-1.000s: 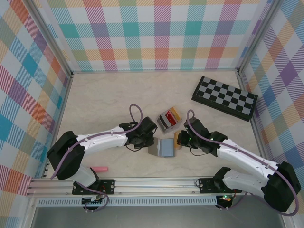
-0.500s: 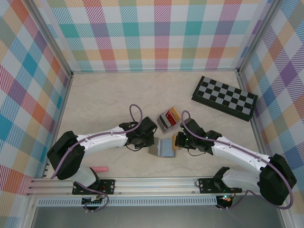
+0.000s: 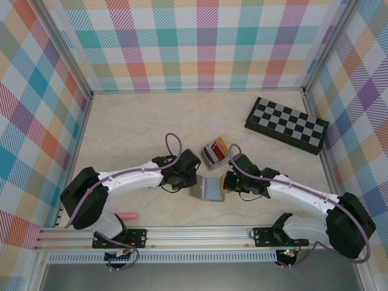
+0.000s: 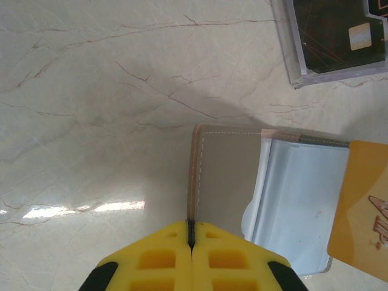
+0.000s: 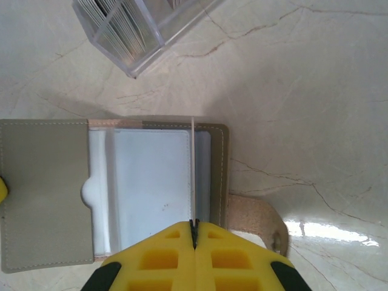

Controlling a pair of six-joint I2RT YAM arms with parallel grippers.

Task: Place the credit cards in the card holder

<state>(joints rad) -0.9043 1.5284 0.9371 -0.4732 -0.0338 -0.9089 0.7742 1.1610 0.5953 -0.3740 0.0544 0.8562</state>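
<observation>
The right gripper (image 5: 194, 229) grips a thin yellow-tan plastic card (image 4: 364, 203), aimed edge-first at the pocket of the flat grey folding card holder (image 5: 42, 194); the left gripper (image 4: 190, 237) clamps its flap.

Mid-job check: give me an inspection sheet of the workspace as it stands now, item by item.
Surface: beige marbled table; no spills seen.
Job's things: card holder lies open; yellow card is held on edge over its right side; more cards stand in the clear tray.
Clutter: chequered board at far right; small pink item near the left arm's base.
Grippers: left gripper is shut on the card holder's left flap edge; right gripper is shut on the yellow card.
Cables: purple cable loops rise at each wrist; no snag seen.
Surroundings: plaid walls and metal frame rail.
</observation>
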